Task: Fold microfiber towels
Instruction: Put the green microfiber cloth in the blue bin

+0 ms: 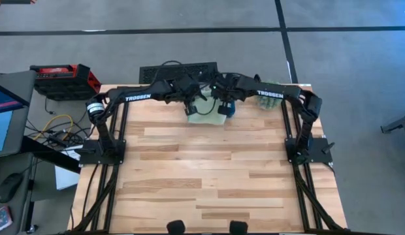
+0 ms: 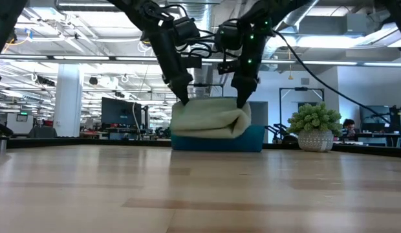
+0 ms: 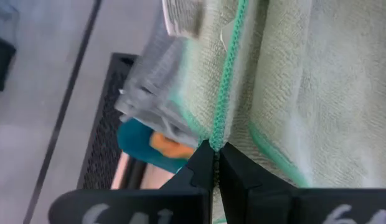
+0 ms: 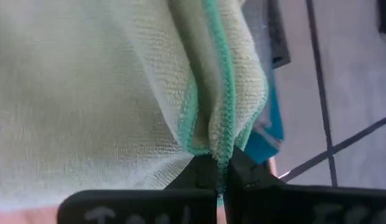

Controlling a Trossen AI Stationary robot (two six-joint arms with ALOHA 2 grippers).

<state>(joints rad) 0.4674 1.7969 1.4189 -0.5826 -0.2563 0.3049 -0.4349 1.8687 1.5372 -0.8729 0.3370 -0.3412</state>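
While both arms reach inward over the far edge of the bench (image 1: 209,176), the green towel (image 2: 210,118) is held between them above the teal tray (image 2: 252,139). The left claw (image 3: 213,163) is clamped on one green-stitched edge of the towel, and the right claw (image 4: 223,167) is pinched shut on the opposite edge, where two hemmed layers are gathered together. In the low view the towel is seen sagging in a soft roll between the two claws, its underside on or just over the tray. An orange towel (image 3: 171,146) and a grey towel (image 3: 143,102) are seen lying beneath it. A spiky plant (image 2: 315,126) stands near the tray.
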